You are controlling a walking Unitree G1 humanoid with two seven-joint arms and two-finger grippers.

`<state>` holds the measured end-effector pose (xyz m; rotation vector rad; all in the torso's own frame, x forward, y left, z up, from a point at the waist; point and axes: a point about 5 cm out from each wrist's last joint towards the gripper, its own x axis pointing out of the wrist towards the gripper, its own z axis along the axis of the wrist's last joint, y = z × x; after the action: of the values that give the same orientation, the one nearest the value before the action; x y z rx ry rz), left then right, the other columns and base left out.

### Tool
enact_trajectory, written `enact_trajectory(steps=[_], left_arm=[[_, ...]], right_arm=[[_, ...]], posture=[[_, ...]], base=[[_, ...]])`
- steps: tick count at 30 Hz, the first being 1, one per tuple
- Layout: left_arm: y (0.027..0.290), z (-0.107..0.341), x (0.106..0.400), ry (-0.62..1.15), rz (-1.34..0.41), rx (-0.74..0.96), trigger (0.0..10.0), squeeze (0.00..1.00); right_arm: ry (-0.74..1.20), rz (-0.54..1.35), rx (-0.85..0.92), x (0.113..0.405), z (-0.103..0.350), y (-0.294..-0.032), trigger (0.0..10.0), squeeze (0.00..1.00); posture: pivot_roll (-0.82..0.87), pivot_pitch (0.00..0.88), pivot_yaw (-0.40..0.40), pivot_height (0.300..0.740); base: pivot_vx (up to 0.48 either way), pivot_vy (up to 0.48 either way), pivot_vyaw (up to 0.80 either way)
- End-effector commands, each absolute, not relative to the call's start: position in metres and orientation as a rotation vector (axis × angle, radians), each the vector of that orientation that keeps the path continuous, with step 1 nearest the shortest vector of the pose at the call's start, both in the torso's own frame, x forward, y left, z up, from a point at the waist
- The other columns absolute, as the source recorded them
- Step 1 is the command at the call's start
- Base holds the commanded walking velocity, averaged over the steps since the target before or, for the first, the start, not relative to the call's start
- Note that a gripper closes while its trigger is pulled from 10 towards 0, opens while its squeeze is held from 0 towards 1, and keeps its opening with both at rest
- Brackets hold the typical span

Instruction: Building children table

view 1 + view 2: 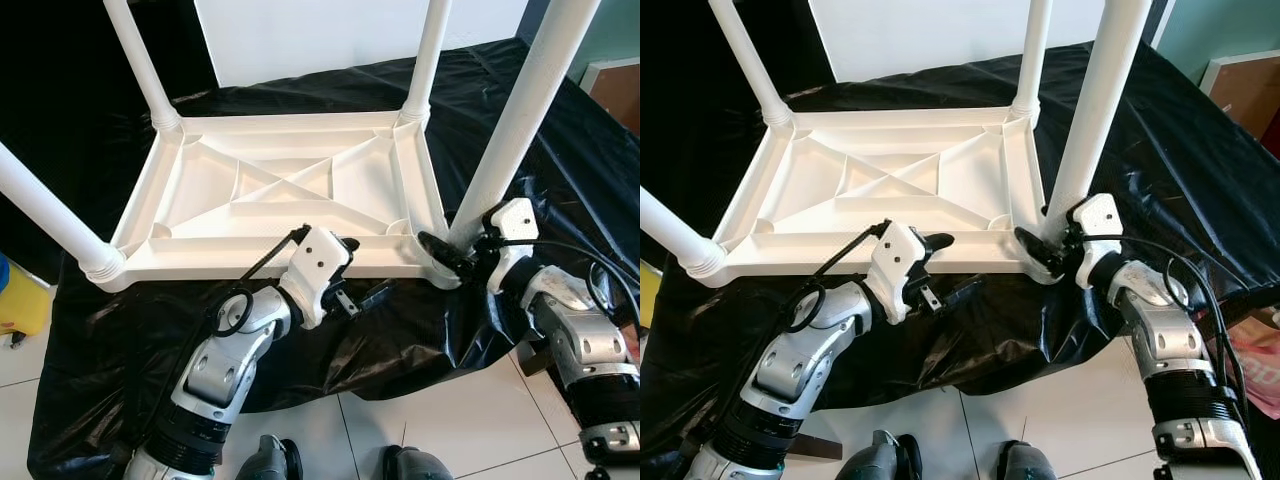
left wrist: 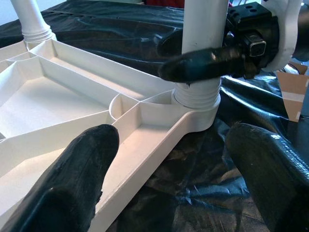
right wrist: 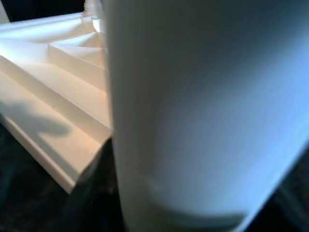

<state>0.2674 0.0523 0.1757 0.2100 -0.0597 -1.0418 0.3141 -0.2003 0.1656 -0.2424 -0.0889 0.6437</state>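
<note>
Left pincer (image 1: 362,297) wide, beside upturned tabletop (image 1: 290,190) on black sheet (image 1: 400,340). My right pincer (image 1: 447,254) clamps near-right leg (image 1: 520,120) at its socket; keep it vertical, twist until seated.

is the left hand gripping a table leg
No, the left hand is open over the tabletop's edge; the right hand grips the leg.

head pair: high, facing down-forward, sharing the upturned table (image 1: 285,190). left wrist: low, near, toward the leg (image 2: 203,29) at 2 o'clock. right wrist: against that leg.
</note>
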Motion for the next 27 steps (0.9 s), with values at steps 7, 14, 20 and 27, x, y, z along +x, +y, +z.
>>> enact_trajectory(steps=[7,14,20,27], left_arm=[[0.049,0.171,0.268,-0.025,-1.098,0.218,10.0,0.0],[0.051,0.167,0.273,-0.008,-1.073,0.222,10.0,0.0],[0.053,0.167,0.276,-0.001,-1.052,0.218,10.0,0.0],[0.054,0.166,0.277,0.003,-1.037,0.213,10.0,0.0]], right_arm=[[-0.025,0.638,-0.228,0.308,0.144,-0.201,7.0,0.0],[-0.022,0.483,-0.165,0.299,0.135,-0.2,10.0,0.0],[-0.001,0.323,-0.123,0.294,0.123,-0.195,10.0,0.0],[0.008,0.22,-0.099,0.29,0.12,-0.192,10.0,0.0]], posture=[[-0.09,0.086,0.05,0.74],[-0.1,0.079,0.054,0.74],[-0.1,0.076,0.049,0.74],[-0.1,0.077,0.048,0.74]], base=[[0.0,0.0,0.0],[0.0,0.0,0.0],[0.0,0.0,0.0],[0.0,0.0,0.0]])
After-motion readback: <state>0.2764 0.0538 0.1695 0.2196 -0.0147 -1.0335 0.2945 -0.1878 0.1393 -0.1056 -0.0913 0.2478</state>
